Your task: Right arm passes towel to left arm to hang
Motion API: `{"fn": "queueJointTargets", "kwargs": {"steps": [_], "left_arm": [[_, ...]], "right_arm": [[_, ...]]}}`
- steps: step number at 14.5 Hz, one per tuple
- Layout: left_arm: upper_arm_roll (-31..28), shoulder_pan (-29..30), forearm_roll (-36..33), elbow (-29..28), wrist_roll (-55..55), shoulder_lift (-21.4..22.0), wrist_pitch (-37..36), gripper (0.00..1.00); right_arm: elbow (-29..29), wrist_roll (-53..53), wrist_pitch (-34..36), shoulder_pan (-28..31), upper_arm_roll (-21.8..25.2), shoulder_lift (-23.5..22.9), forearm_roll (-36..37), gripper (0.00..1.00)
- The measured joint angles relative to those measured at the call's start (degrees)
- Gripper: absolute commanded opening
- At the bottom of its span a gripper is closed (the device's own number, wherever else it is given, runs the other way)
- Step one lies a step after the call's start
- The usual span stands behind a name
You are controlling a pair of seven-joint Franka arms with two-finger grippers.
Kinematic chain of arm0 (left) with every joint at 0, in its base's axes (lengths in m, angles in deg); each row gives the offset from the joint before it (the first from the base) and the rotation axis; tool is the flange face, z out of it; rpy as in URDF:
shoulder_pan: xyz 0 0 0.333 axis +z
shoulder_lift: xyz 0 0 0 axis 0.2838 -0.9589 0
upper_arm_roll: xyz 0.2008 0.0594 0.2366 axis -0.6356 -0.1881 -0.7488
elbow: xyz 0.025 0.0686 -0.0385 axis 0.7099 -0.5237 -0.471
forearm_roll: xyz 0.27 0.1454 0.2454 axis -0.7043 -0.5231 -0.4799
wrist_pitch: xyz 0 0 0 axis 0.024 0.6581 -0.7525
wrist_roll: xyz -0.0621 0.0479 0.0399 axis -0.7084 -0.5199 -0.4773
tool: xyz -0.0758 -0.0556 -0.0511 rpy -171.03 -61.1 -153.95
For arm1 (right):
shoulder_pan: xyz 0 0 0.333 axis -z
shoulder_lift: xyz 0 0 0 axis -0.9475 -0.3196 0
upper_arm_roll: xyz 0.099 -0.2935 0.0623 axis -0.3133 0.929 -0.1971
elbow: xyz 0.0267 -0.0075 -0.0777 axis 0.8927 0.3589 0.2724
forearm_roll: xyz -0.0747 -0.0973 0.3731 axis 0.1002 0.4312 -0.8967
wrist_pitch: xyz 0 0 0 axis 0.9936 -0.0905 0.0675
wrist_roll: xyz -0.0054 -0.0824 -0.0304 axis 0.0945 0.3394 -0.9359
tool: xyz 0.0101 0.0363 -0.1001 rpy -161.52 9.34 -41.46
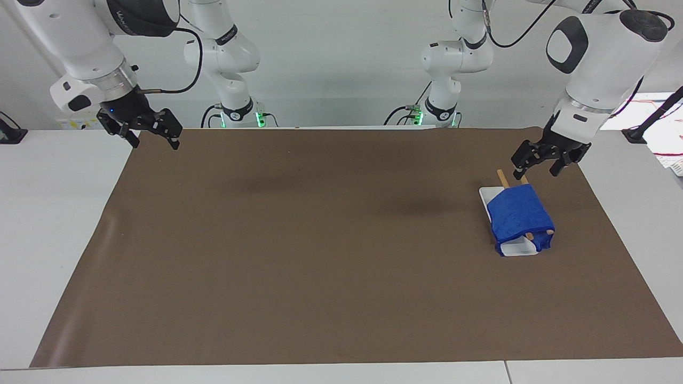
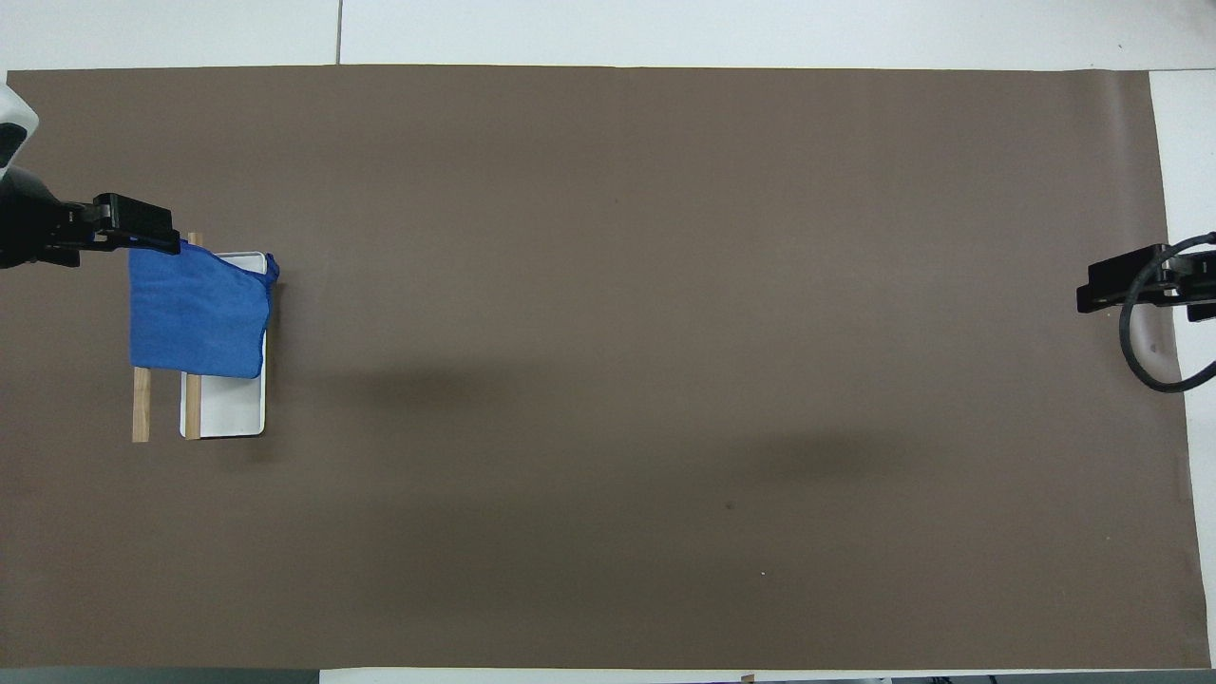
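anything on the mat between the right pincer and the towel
Nothing: in the overhead view the brown mat is bare from the right pincer at its own end of the table to the towel draped on the rack.
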Motion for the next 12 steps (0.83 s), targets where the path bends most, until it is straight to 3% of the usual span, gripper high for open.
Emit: {"fn": "queueJointTargets", "kwargs": {"steps": [12], "left_arm": [[-0.98,1.03,0.0,-1.64,1.07,2.35,-3.23,1.0]], "right_arm": [[-0.05,0.0,0.0,0.0,0.02,0.0,0.0,1.0]]}}
